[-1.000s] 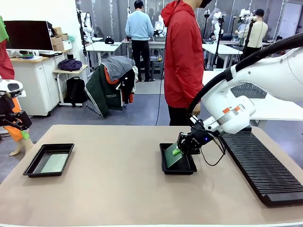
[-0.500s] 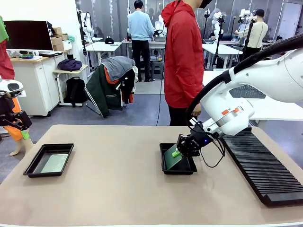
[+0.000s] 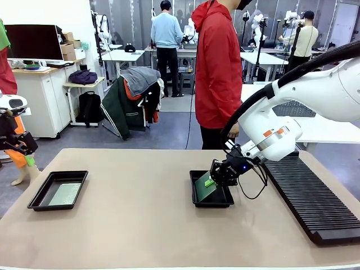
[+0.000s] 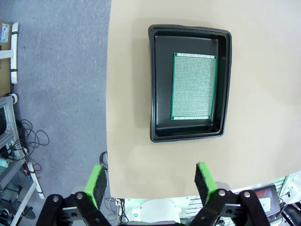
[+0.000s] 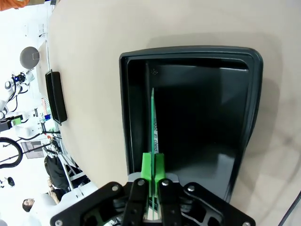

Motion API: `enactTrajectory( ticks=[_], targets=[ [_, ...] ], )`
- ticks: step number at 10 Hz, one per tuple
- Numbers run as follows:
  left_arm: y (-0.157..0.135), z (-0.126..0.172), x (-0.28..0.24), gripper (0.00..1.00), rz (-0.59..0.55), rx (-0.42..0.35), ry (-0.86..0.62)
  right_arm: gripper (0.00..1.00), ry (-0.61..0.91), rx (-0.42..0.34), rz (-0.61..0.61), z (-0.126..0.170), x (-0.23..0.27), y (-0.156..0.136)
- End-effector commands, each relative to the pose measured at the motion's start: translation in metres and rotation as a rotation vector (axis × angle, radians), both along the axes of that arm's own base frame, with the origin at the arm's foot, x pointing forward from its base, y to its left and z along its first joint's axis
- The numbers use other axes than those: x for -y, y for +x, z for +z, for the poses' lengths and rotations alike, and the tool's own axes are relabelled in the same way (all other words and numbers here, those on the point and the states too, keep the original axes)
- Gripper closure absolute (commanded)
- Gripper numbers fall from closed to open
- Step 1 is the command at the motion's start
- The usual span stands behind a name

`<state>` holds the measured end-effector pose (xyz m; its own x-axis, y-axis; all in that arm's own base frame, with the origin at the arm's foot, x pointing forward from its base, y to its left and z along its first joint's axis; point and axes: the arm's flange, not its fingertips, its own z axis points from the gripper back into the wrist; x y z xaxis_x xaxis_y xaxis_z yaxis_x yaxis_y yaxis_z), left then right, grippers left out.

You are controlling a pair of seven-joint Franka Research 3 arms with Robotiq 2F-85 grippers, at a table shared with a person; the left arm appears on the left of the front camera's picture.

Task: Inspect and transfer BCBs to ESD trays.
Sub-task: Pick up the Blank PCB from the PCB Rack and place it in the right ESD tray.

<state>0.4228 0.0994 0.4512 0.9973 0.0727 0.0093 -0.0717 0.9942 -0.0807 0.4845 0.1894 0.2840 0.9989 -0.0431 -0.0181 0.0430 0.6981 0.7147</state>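
A: Starting nearest, what is the right gripper [image 5: 153,176] doing?

B: Its green pads are pressed on the edge of a BCB [image 5: 153,127], a thin green board seen edge-on in the right wrist view. The board leans into the right ESD tray [image 3: 197,175], its lower edge down by one wall and its top edge held up. I judge it is carried by the edge so the face goes untouched and it can be laid flat.

A: And the tray itself?

B: Glossy black plastic, shallow, with a flared rim and rounded corners. It sits on the tan matte counter [image 3: 135,214], just beside a long black ribbed rack [image 3: 306,197].

A: The left side?

B: The left gripper [image 4: 149,181] hovers above the counter's edge, jaws wide apart and holding nothing. Below it, the left ESD tray [image 4: 157,84] holds a second BCB [image 4: 194,86] lying flat, its face a fine grid of dots.

A: Farther off?

B: A person in a red hooded jacket [image 3: 218,67] stands at the far side of the counter.
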Motion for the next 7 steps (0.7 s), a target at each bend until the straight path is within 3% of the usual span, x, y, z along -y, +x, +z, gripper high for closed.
enactTrajectory(
  ticks=[1,4,7],
  targets=[
    [-0.001,-0.001,-0.001,0.00,0.006,0.010,0.000,0.78,-0.052,-0.018,-0.027,0.014,-0.001,-0.003],
    [-0.001,-0.001,-0.001,0.00,0.006,0.010,0.000,0.44,-0.138,-0.041,-0.058,0.029,0.001,-0.006],
    [-0.001,-0.001,-0.001,0.00,0.006,0.010,0.000,0.19,-0.215,-0.050,-0.047,0.053,0.001,-0.006]
  ],
)
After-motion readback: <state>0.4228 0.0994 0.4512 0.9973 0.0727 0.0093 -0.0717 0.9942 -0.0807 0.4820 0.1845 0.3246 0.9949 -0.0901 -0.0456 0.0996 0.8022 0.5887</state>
